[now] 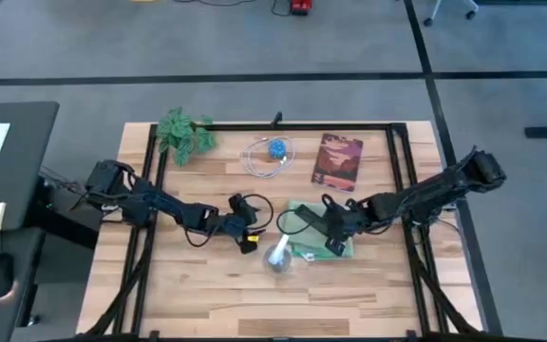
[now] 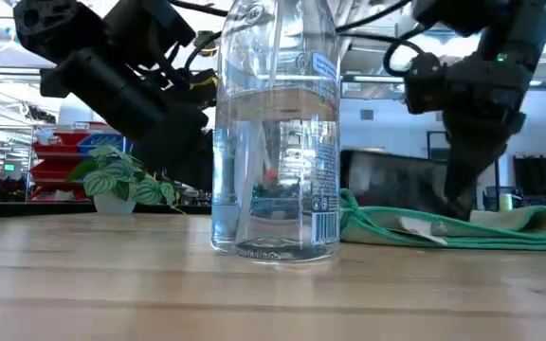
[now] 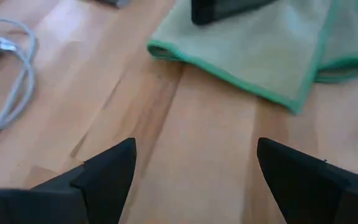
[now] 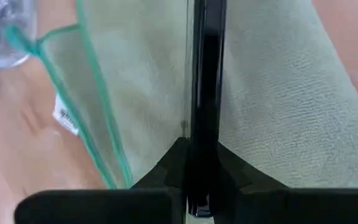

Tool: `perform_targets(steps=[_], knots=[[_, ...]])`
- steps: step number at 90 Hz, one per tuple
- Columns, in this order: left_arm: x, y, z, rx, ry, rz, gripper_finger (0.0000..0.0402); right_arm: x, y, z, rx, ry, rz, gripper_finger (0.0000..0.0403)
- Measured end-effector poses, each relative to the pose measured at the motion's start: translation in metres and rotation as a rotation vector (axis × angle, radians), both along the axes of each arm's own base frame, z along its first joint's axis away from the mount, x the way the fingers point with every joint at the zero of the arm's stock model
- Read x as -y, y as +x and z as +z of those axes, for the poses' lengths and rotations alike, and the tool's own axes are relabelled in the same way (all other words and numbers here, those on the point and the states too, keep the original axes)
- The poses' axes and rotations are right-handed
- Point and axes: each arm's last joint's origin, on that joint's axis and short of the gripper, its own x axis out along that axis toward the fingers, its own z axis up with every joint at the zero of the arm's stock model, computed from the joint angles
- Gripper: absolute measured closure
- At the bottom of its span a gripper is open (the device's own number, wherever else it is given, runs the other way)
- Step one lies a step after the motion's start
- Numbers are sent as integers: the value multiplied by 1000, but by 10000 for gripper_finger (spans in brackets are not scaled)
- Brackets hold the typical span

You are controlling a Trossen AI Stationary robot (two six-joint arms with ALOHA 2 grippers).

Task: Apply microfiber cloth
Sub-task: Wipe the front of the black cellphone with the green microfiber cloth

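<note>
The pale mint-green microfiber cloth (image 1: 310, 233) lies rumpled and partly folded on the wooden table right of centre; it also shows in the low view (image 2: 444, 227) and the left wrist view (image 3: 260, 50). My right gripper (image 1: 332, 233) is over the cloth, shut on a thin black phone (image 4: 204, 74) that I see edge-on. My left gripper (image 3: 194, 162) stands open over bare wood just left of the cloth (image 1: 253, 228), with nothing between its fingers. My right gripper pinches the black phone between its two fingers (image 4: 229, 165), one on each broad face, at the phone's near end (image 4: 202, 134). The phone runs straight out along the fingers, its narrow edge turned to the camera, over the cloth. I cannot tell whether it touches the cloth.
A clear plastic bottle (image 1: 278, 255) stands upright on the table beside the cloth's near left corner, close to both grippers. At the far side are a small leafy plant (image 1: 183, 133), a coiled white cable (image 1: 269, 157) and a dark red booklet (image 1: 338, 160).
</note>
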Motion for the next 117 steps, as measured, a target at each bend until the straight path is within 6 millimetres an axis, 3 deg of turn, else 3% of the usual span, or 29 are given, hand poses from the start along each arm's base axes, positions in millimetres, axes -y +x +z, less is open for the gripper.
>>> perform_targets(steps=[18, 30, 48, 59, 70, 80, 94, 117], knots=[[0, -1, -1, -33, 23, -52, 96, -1, 2, 11, -40, -18, 8, 381], [14, -11, 2, -64, 27, -29, 124, -4, 4, 17, -6, -40, 11, 381], [61, -50, 36, 28, -56, -2, 178, -7, -4, 14, -64, -109, 19, 381], [97, -73, 67, 278, -103, -5, 200, -10, -5, 14, -57, -139, 24, 381], [129, -83, 96, 511, -25, -51, 214, -12, -5, 15, -44, -168, 25, 381], [145, -73, 111, 563, 91, -66, 218, -14, -4, 15, -27, -166, 29, 381], [153, -43, 106, 513, 147, -141, 209, -15, 0, 17, 18, -160, 40, 381], [152, -7, 102, 505, 155, -81, 125, -16, 4, 18, 54, -157, 54, 381]])
